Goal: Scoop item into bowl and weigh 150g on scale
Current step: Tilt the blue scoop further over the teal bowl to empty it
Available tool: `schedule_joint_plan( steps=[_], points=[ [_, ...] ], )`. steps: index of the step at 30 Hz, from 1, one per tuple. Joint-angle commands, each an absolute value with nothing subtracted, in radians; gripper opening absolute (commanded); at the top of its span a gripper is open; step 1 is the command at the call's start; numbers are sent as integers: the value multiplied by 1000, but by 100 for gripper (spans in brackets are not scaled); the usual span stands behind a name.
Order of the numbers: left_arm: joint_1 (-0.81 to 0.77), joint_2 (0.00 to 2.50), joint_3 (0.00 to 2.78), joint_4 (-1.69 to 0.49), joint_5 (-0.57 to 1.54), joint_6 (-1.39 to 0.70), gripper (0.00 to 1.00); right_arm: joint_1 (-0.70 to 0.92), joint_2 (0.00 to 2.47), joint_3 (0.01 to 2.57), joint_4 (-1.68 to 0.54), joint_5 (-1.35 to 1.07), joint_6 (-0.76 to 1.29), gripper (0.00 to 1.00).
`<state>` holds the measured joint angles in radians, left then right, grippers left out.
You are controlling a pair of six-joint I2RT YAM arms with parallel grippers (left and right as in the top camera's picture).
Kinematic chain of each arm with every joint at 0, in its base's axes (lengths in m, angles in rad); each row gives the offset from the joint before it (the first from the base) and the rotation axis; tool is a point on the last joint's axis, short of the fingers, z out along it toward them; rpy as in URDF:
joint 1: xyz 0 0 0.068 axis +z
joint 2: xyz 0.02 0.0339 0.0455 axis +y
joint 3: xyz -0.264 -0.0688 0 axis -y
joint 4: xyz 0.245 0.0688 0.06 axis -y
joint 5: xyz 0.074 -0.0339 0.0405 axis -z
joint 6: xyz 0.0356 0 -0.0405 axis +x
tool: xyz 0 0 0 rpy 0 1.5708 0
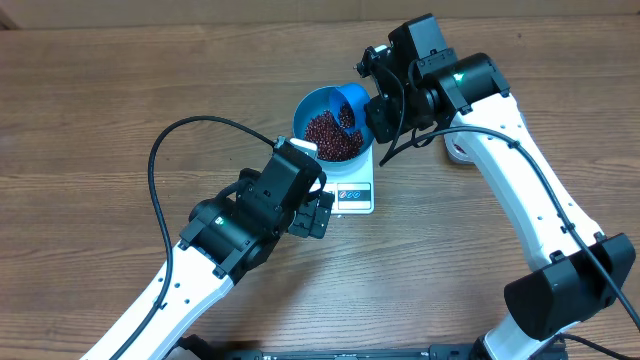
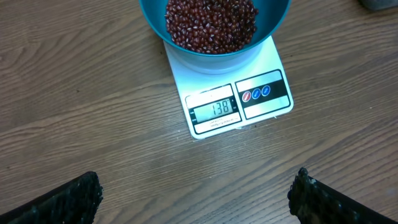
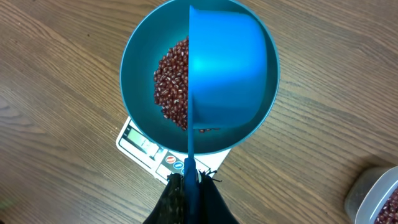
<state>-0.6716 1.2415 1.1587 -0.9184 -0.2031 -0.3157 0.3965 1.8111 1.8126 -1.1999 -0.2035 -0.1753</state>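
Observation:
The deep blue bowl point(image 1: 312, 108) stands on the white scale point(image 1: 356, 194), and dark red-brown beans point(image 2: 211, 25) fill its bottom. The scale's display point(image 2: 215, 109) reads 138. My right gripper point(image 3: 191, 180) is shut on the handle of a small blue scoop point(image 3: 227, 74), which is turned on its side over the bowl point(image 3: 140, 62), a few beans at its lower lip. My left gripper point(image 2: 196, 196) is open over bare wood just in front of the scale point(image 2: 267, 62), nothing between its fingers point(image 2: 68, 202).
A clear plastic tub point(image 3: 376, 199) holding more beans sits at the lower right of the right wrist view. In the overhead view the right arm hides most of it point(image 1: 458, 152). The wooden table point(image 1: 100, 100) spreads out to the left.

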Motion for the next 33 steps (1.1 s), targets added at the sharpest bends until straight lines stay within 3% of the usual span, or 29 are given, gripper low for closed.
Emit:
schedule_joint_plan(
  steps=[1, 5, 10, 33],
  points=[
    [-666, 1229, 1181, -916, -210, -318, 100, 408, 1768, 1847, -1224, -264, -287, 4],
    [-666, 1229, 1181, -916, -210, -318, 100, 406, 1768, 1847, -1175, -144, -133, 4],
    [-666, 1229, 1181, -916, -210, -318, 100, 410, 1768, 1847, -1198, -222, -225, 4],
    [-666, 1229, 1181, -916, -210, -318, 100, 410, 1768, 1847, -1189, -196, -172, 4]
  ],
)
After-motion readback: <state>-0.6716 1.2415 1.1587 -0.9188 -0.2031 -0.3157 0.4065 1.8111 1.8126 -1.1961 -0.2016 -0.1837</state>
